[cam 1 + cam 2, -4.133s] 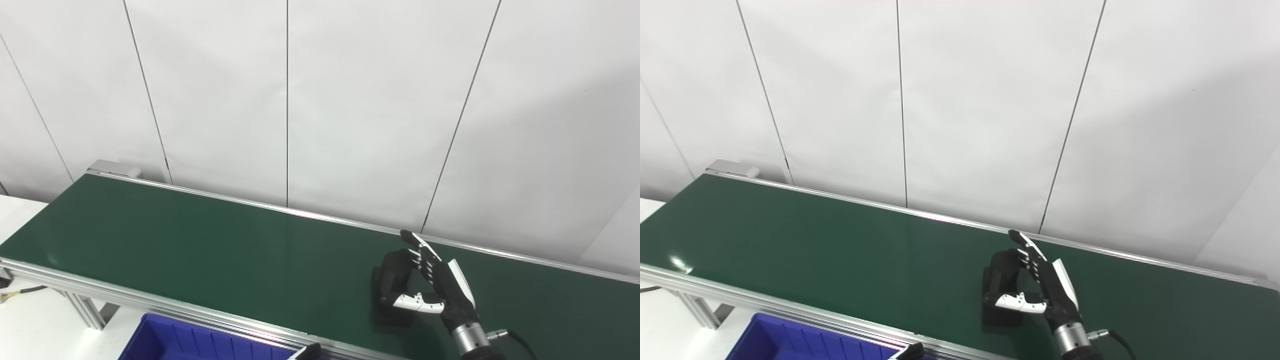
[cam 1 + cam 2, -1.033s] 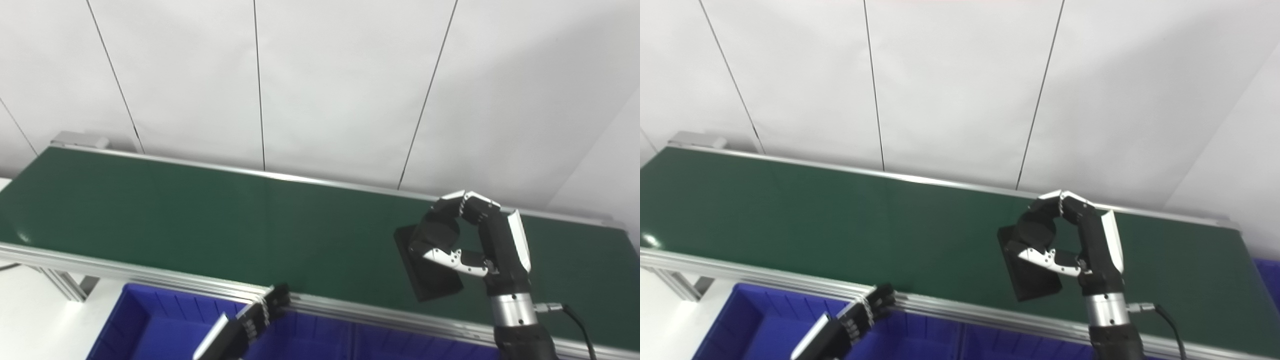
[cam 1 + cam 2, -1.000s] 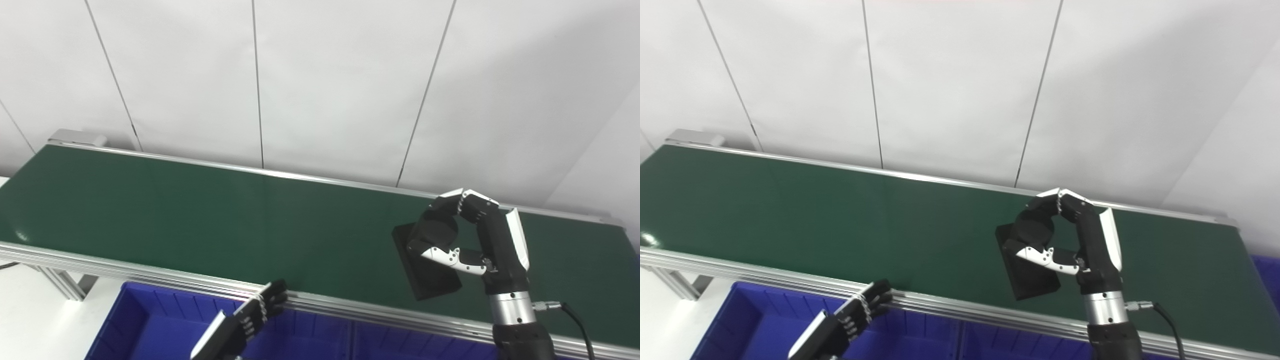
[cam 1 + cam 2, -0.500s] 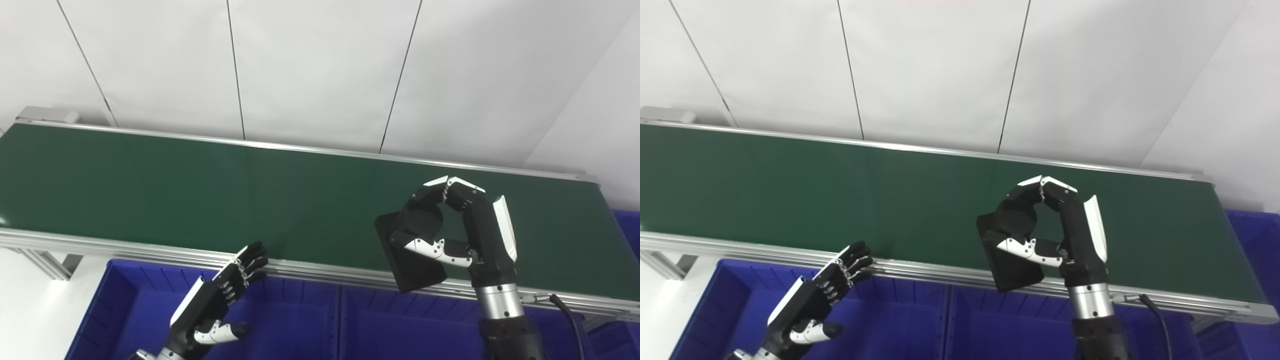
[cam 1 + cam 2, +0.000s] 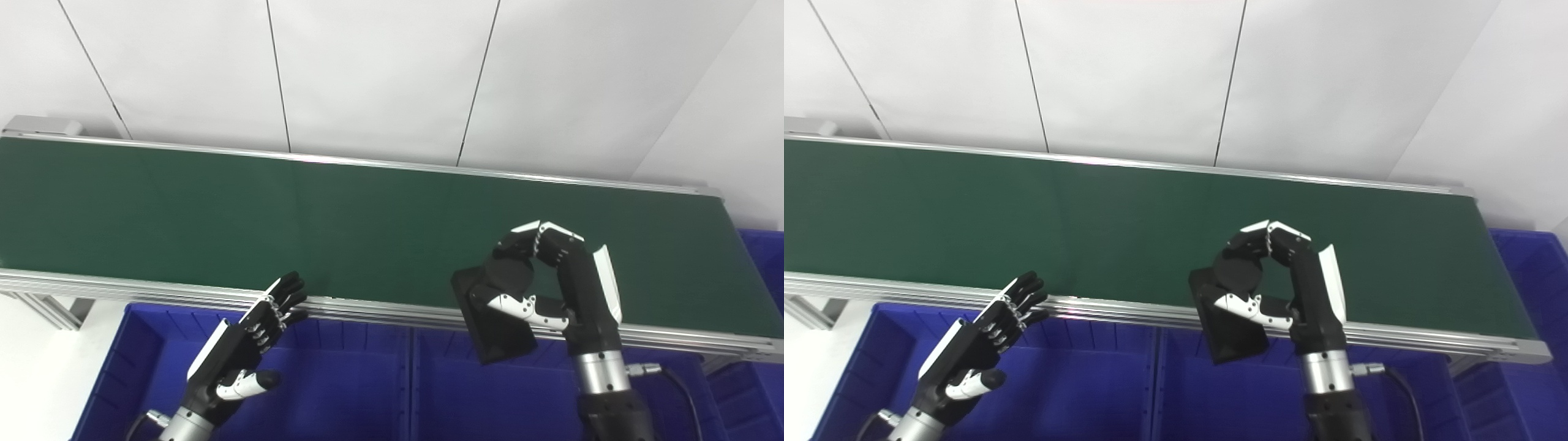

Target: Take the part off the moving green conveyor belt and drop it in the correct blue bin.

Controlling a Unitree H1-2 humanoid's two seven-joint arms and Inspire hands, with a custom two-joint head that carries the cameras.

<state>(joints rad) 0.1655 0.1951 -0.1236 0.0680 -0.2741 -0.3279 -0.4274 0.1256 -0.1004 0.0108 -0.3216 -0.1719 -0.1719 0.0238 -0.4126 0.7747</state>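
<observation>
The part [image 5: 496, 324] is a flat black block with a round knob on top. My right hand [image 5: 554, 288] is shut on it, fingers curled over the knob and thumb under it. The block hangs tilted in the air over the conveyor's near rail [image 5: 380, 309] and the right-hand blue bin [image 5: 490, 404]. My left hand [image 5: 245, 349] is open, fingers spread, over the left blue bin [image 5: 343, 398], holding nothing. The green belt [image 5: 245, 214] carries nothing else.
Two blue bins sit side by side below the conveyor's near rail, split by a wall [image 5: 410, 380]. Another blue bin [image 5: 1528, 275] stands past the belt's right end. White wall panels rise behind the belt. An aluminium frame leg [image 5: 49, 309] shows at lower left.
My right hand has lifted the black part off the belt and carried it toward me, over the near rail. The left hand has come up into view. The camera has tilted down and right.
</observation>
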